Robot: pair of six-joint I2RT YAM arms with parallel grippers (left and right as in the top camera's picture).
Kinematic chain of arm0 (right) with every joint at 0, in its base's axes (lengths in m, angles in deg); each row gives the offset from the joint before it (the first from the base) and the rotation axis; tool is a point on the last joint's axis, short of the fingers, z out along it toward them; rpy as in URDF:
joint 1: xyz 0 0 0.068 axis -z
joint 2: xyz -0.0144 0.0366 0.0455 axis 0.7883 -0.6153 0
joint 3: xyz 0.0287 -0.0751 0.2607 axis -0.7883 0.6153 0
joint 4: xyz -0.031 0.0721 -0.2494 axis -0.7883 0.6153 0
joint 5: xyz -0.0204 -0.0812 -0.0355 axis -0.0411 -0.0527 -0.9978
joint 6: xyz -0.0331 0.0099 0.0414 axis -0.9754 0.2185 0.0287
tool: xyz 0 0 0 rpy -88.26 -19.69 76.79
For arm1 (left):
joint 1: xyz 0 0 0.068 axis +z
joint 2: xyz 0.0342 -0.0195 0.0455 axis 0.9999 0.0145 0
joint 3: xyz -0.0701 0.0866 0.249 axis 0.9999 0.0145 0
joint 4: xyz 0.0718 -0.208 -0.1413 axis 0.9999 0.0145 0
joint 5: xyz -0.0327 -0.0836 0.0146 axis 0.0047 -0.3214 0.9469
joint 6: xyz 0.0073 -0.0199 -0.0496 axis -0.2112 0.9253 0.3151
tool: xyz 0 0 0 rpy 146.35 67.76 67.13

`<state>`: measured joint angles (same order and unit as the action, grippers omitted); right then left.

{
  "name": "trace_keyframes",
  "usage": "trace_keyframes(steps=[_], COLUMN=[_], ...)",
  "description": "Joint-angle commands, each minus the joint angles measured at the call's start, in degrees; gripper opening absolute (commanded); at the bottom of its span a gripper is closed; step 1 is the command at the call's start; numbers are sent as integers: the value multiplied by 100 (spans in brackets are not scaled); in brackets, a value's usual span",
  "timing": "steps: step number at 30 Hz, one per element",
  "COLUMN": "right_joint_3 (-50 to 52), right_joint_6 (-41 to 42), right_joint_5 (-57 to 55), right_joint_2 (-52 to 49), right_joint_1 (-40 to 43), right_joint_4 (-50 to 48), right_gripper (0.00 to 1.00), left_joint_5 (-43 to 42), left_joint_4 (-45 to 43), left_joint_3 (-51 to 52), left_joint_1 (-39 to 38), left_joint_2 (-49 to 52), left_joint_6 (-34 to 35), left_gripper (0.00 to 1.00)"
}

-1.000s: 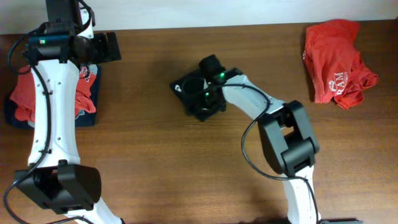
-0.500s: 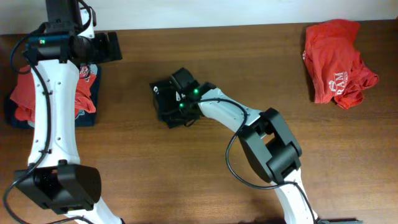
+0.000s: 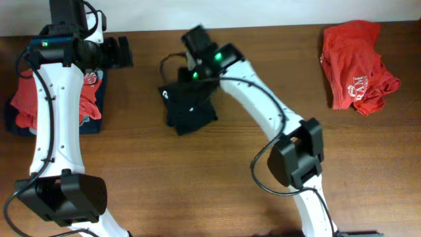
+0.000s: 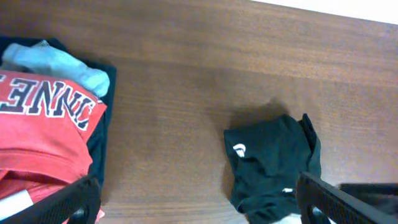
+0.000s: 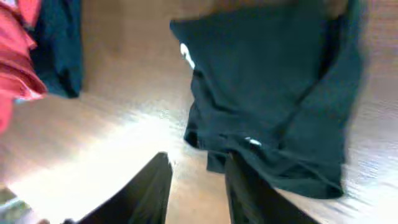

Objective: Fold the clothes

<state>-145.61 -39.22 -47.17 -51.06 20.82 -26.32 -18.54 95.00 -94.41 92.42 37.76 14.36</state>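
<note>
The black T-shirt (image 3: 189, 105) lies folded into a small bundle on the table, a small white tag on its left part. It also shows in the left wrist view (image 4: 270, 162) and the right wrist view (image 5: 273, 93). My right gripper (image 3: 195, 41) is raised beyond the shirt's far edge, open and empty (image 5: 199, 193). My left gripper (image 3: 122, 51) hovers at the far left, wide open and empty (image 4: 199, 208). A red shirt with white lettering (image 3: 355, 62) lies crumpled at the far right.
At the left edge is a stack: a red lettered shirt (image 4: 43, 130) and a grey one (image 4: 62, 65) on a navy one (image 4: 102, 143); the stack also shows in the overhead view (image 3: 26, 102). The table's far edge (image 3: 263, 27) meets a white wall.
My right gripper slid the black shirt leftward, then let go and lifted away toward the far edge. The left arm has barely moved.
</note>
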Motion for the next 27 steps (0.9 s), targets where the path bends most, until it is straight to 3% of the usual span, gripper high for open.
trace_keyframes(steps=[1,10,17,27], right_joint_3=[-452,-654,-654,-649], right_joint_6=[-192,-229,-935,-1539], right_joint_5=[11,632,1408,970], right_joint_2=[96,103,103,103], right_joint_1=[195,1764,3032,3309], right_joint_4=[240,380,765,1386], right_gripper=[35,44,47,51], left_joint_5=[-210,-907,-872,1821], left_joint_4=[83,595,-334,-1486], left_joint_3=[31,1034,2286,3003], left_joint_1=[13,-452,-1655,-3064], left_joint_2=[46,48,46,48], left_joint_6=[37,192,-1268,-3191], left_gripper=[99,99,99,99])
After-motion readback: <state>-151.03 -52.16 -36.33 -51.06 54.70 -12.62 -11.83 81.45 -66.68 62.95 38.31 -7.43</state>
